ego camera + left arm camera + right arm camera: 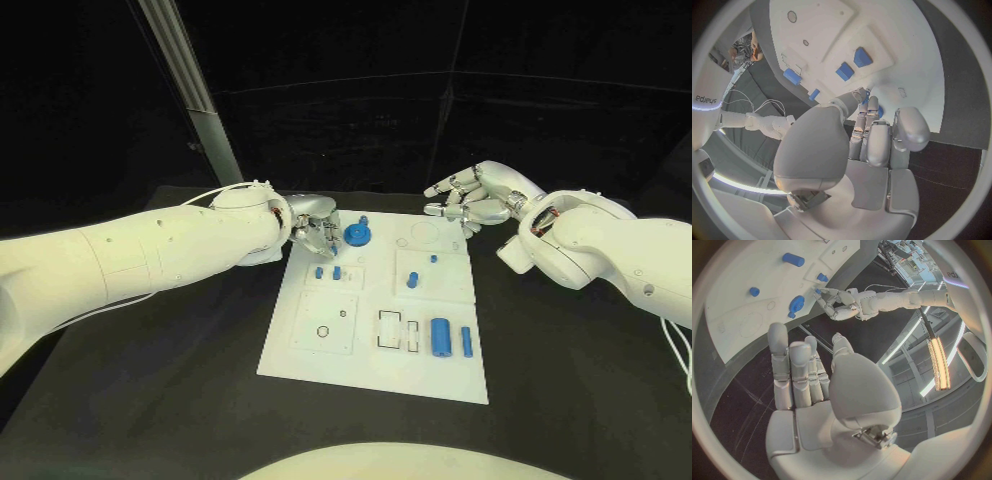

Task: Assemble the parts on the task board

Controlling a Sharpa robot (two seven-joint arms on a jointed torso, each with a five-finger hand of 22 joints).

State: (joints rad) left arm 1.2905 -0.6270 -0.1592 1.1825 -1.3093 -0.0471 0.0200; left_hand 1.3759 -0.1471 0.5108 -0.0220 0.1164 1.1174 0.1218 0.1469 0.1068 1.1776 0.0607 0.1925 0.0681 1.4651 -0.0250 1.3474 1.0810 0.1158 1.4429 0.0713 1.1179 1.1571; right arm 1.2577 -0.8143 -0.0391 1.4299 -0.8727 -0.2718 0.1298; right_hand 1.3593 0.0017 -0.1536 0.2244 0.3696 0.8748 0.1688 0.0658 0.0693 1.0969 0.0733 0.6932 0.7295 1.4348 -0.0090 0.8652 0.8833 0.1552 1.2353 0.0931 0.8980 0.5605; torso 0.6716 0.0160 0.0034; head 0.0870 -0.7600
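Black and matt, the table [173, 400] is seen under the task board [332, 370], a flat white plate which is laid in the middle of it, with shallow square panels and small cut-outs in its surface.

From the left edge of the table the left arm is stretched over to the far left corner of the board. Its left hand [310, 232] is bent down there, and its silver fingers [869, 111] are brought together in a narrow pose just over the board surface, next to a round blue disc part [356, 235]. A small blue piece is seen right at the fingertips.

The right arm is folded in from the right edge of the table. The right hand [469, 195] is held just past the far right corner of the board, above the table. Its fingers [795, 372] are kept loosely bent, partly open, and nothing is held in them.

The parts are made of smooth blue plastic. Two cylinders [451, 338] lying flat are seen side by side near the near right corner of the board. Two smaller pegs [418, 272] are placed in the right panel, and two short blue pieces [326, 271] are set near the left edge, just beside the left hand.
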